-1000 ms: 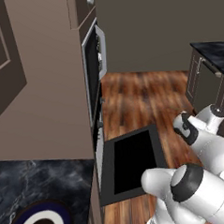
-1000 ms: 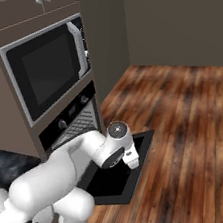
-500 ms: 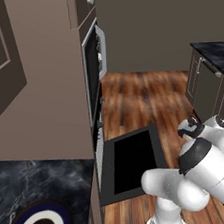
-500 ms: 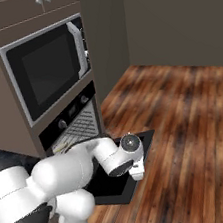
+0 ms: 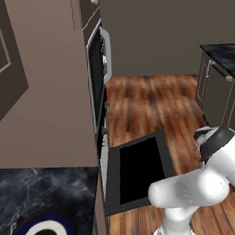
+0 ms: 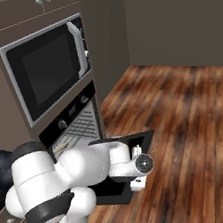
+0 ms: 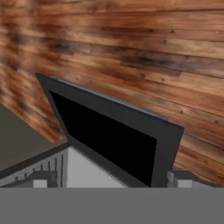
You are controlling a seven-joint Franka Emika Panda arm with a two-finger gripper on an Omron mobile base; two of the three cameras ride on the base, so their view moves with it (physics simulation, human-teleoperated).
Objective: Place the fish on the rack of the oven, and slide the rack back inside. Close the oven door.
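My gripper [image 7: 107,181] hangs well above and out past the oven door's free edge, its jaws spread wide and holding nothing. The door lies swung down flat, hinged at the foot of the oven [image 6: 72,122], its black glass facing up above the wooden floor [image 6: 186,122]. In the right base view the rack [image 6: 81,130] shows as a silver wire grid in the open cavity, and a slim pale shape on its near part may be the fish [image 6: 61,148]; it is too small for me to be sure. How far the rack stands out of the cavity I cannot tell either.

I judge the door to be stiff and fairly heavy, swinging only about its bottom hinge, so I would take it at the free far edge, where lifting is easiest. The glass will likely be slick; the frame gives a better hold. The rack should be light and rigid, sliding straight on its rails, best pushed at the middle of its front bar.
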